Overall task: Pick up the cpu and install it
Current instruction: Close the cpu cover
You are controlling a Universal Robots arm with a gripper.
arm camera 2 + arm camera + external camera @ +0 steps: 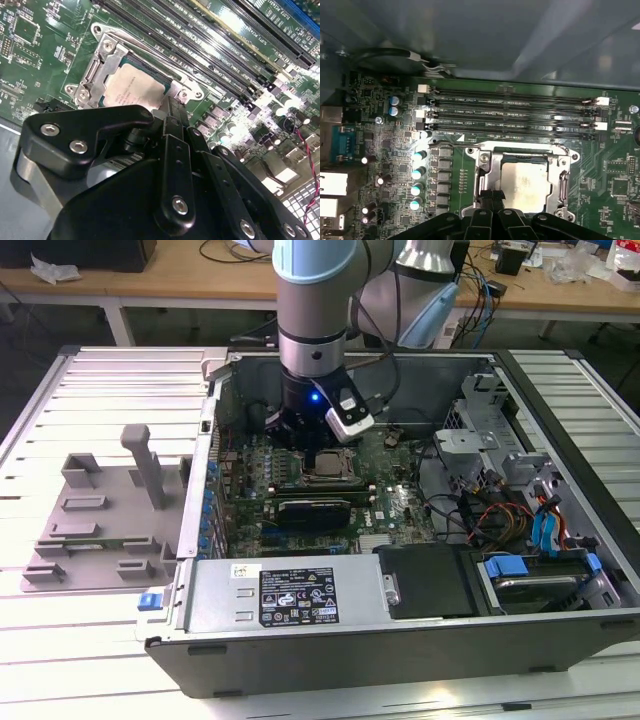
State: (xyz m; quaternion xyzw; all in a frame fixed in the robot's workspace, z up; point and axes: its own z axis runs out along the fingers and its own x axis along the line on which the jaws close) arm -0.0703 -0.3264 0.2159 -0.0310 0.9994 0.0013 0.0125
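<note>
The cpu (132, 90), a flat square chip with a silver-white top, lies flat inside the metal socket frame (107, 55) on the green motherboard. In the first wrist view the cpu (525, 185) sits level within the frame (485, 160). My gripper (169, 102) stands just above one edge of the chip, its two dark fingers pressed together with nothing between them. In the first wrist view, the gripper (490, 195) tips meet at the socket's rim. From the exterior view the gripper (318, 455) hangs straight down inside the open computer case, over the cpu (327, 466).
Long black memory slots (510, 107) run beside the socket. A power supply (290, 595) lies along the case's near side, and drive bays with blue tabs (540, 580) and loose cables (480, 510) are at the exterior view's right. A grey fixture (110, 510) stands outside at the left.
</note>
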